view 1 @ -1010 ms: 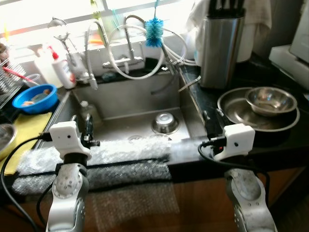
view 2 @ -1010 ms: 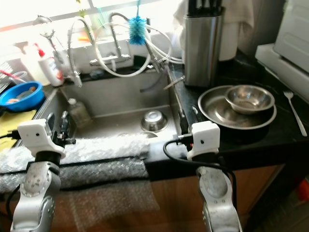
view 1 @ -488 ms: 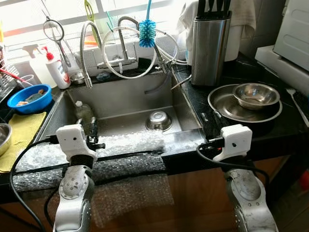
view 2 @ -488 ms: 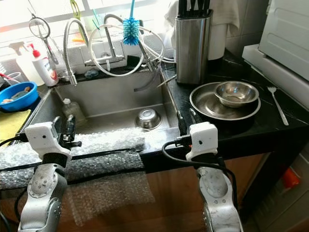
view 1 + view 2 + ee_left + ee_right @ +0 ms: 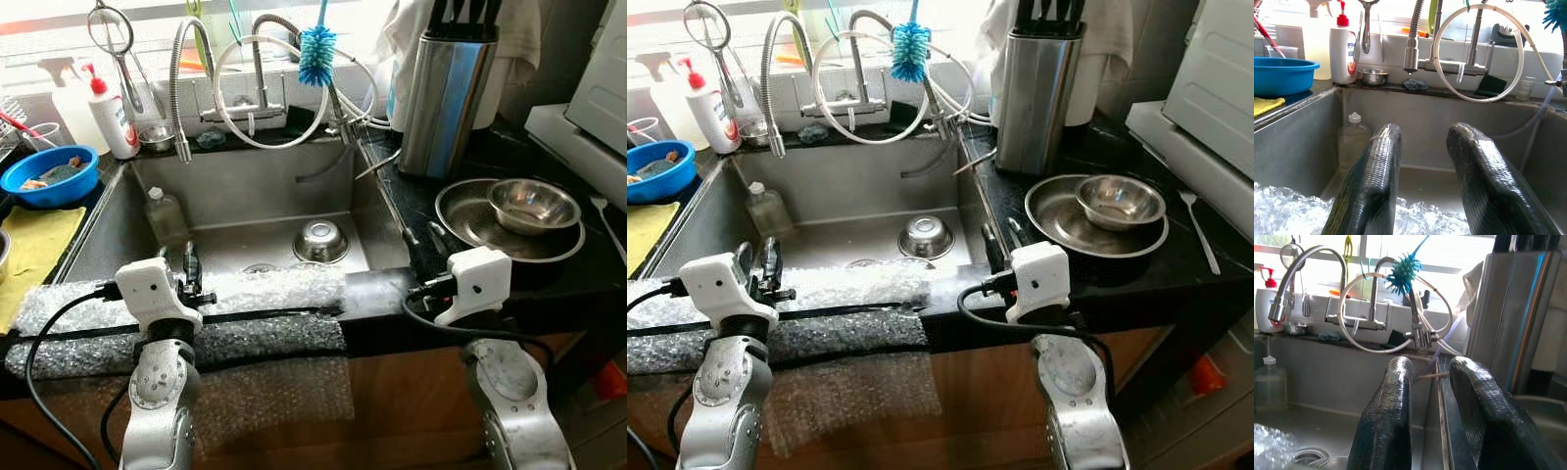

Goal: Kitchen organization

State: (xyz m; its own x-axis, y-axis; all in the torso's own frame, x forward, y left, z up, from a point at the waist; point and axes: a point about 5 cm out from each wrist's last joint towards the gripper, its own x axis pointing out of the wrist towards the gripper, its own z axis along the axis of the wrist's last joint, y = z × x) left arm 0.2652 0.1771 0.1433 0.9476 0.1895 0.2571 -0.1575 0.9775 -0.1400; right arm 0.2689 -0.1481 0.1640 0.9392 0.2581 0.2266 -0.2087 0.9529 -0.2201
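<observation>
Our left gripper [image 5: 1420, 181] hovered over the bubble wrap [image 5: 255, 294] along the front edge of the sink [image 5: 245, 196], its fingers [image 5: 1371, 181] apart and holding nothing. Our right gripper [image 5: 1435, 416] stood at the sink's right front corner, over the dark counter [image 5: 588, 274], fingers [image 5: 1388, 416] likewise parted and empty. In the basin we saw a small steel bowl [image 5: 320, 240] turned upside down near the drain, and a clear bottle [image 5: 164, 213] standing against the left wall. On the counter to the right a steel bowl [image 5: 534, 204] sat inside a wide steel plate [image 5: 460, 211], with a knife block [image 5: 446, 93] behind them and a fork [image 5: 1202, 235] further right. A blue brush [image 5: 316, 54] hung at the faucet [image 5: 257, 69]. Left of the sink lay a blue bowl [image 5: 44, 176], a soap bottle [image 5: 110, 122] and a yellow cloth [image 5: 34, 245].
</observation>
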